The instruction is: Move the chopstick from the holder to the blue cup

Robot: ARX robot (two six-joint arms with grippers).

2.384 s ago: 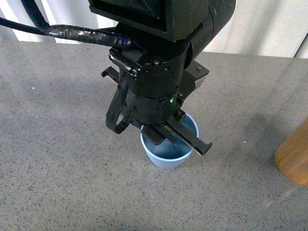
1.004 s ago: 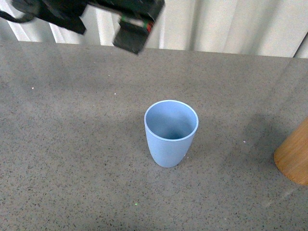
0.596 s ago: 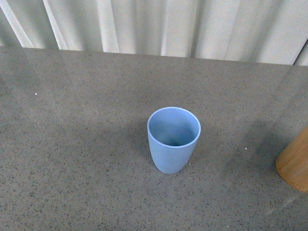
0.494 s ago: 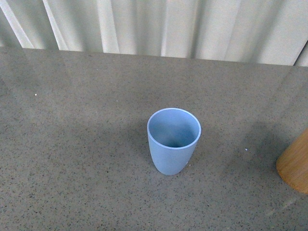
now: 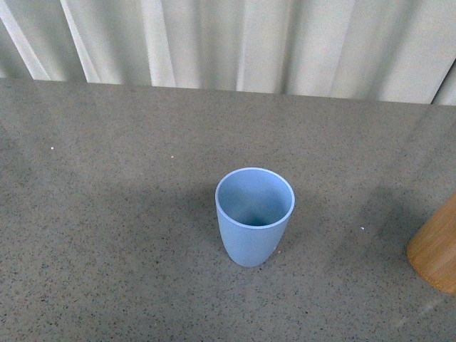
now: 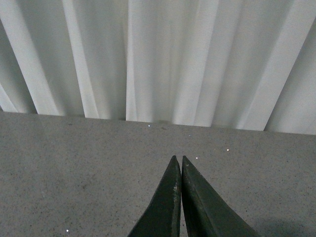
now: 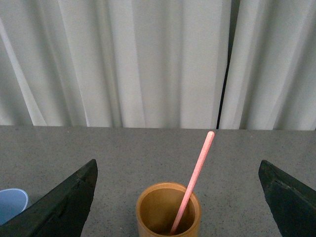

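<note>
- Gone from the front view is the black arm that was hung over the blue cup 2.4 s ago; neither arm is seen there now, and the cup is found upright in much the same spot on the grey speckled bench.
- Front view: nothing is seen inside the cup. The holder is cut by the frame edge at about 4 o'clock from the cup, well apart from it. A white curtain is hung behind the bench at 12 o'clock.
- Left wrist view: the left jaws are pressed tip to tip, with nothing held between them, above bare bench.
- Right wrist view: the right jaws are spread wide and hold nothing. Between them the holder is seen upright, with the chopstick stood inside it, tilted, its upper end well above the rim. Part of the blue cup is caught at the frame edge.
</note>
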